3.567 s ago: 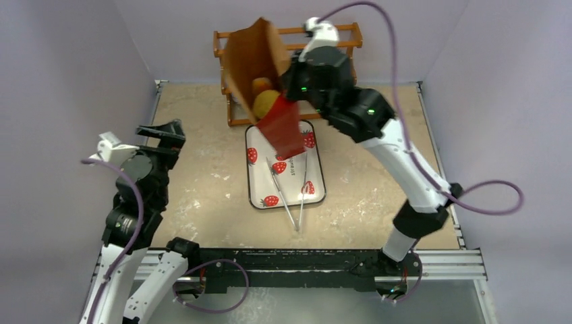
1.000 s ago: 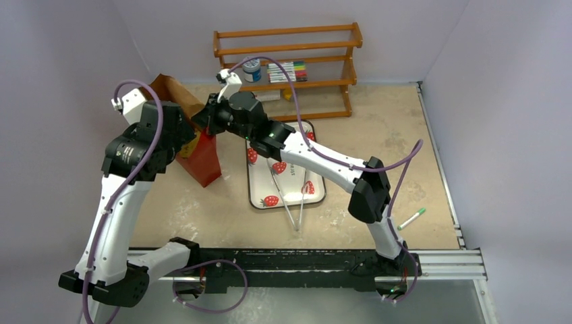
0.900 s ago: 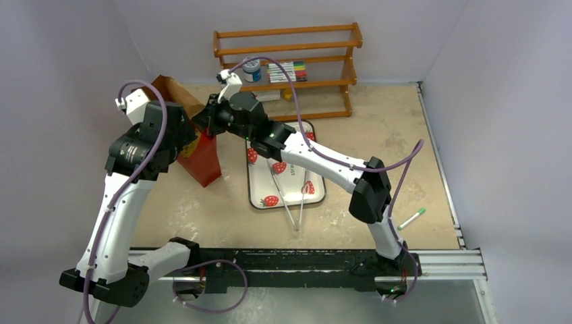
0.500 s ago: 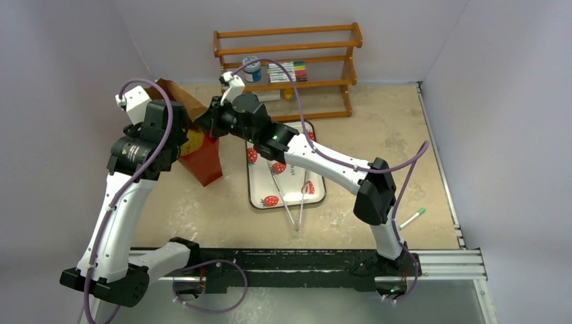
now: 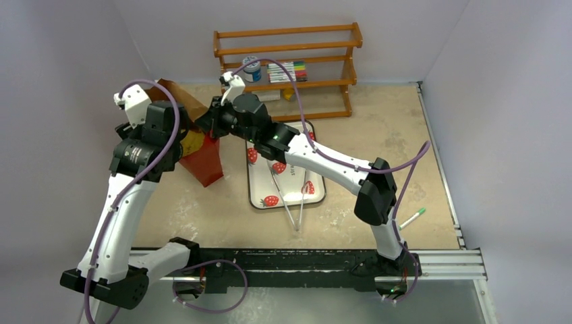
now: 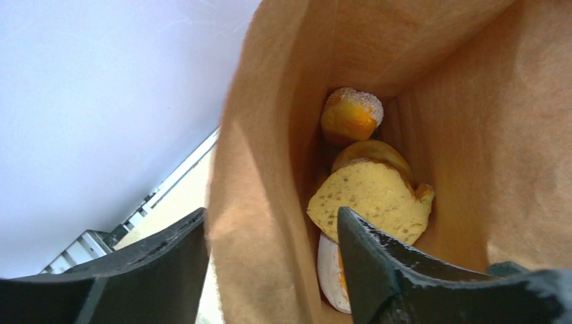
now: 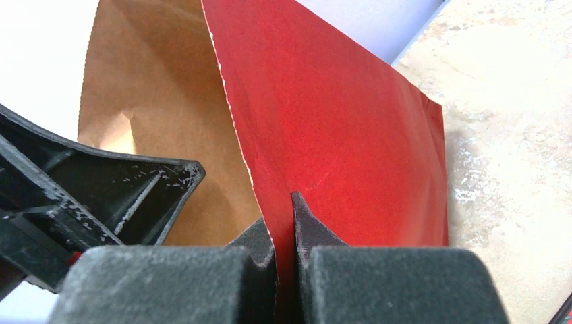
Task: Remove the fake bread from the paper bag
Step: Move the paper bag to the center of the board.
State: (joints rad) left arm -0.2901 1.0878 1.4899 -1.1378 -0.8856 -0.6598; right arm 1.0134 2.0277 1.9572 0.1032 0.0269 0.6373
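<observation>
Mouth upward, the paper bag (image 5: pixel 206 158) stands on its base in the far left part of the desk (image 5: pixel 378 135), just left of the strawberry-printed tray (image 5: pixel 254 196). Its long axis is near upright, and the open brown top leans toward the far left corner. The glossy red side faces the near edge and the tray.

The left arm rises from the near left corner and bends down over the bag's mouth. The left hand (image 6: pixel 270 266) is spread wide and grips nothing. One finger (image 6: pixel 158 260) is outside the brown wall and the other (image 6: pixel 384 270) is inside the bag, so the wall passes between them. The fake bread (image 6: pixel 371 196) lies below that inner finger at the bottom of the bag. It is a speckled slice with a sugared piece (image 6: pixel 351 116) and other pieces around it, none touched by the finger.

The right arm stretches from the near right across the tray. The right hand (image 7: pixel 283 226) is pinched tight on the bag's top edge, red paper on one side and brown on the other.
</observation>
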